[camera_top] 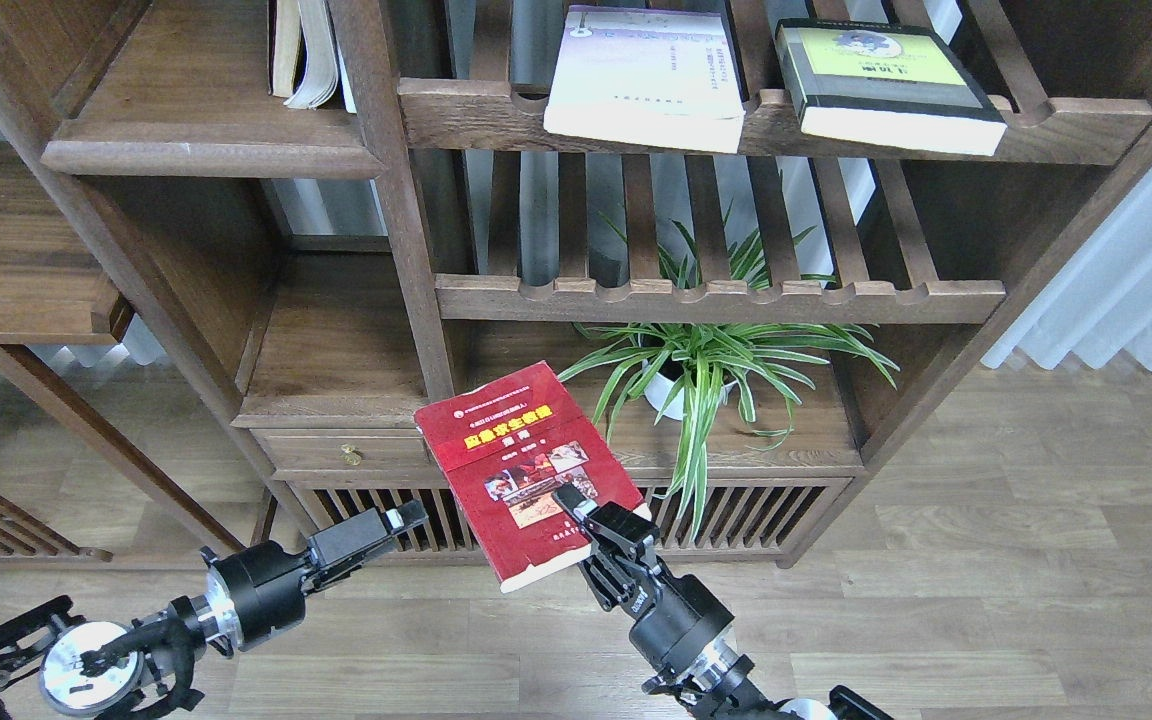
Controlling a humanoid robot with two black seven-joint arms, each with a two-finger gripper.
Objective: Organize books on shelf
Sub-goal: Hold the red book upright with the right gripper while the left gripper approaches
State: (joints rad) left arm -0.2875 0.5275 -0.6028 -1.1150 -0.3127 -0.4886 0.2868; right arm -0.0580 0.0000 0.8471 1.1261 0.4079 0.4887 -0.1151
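My right gripper (576,505) is shut on the lower edge of the red book (521,465) with a yellow title and holds it tilted in the air in front of the low cabinet. My left gripper (406,518) points right, just left of the red book and apart from it; its fingers cannot be told apart. The pale lavender book (646,75) and the thick yellow-green and grey book (886,80) lie flat on the upper slatted rack. The solid shelf (186,125) is at the upper left.
Several pale books (301,50) stand at the solid shelf's right end. A potted spider plant (706,370) stands under the lower slatted rack (716,298). A drawer with a brass knob (349,457) is left of the red book. White curtains hang at the right.
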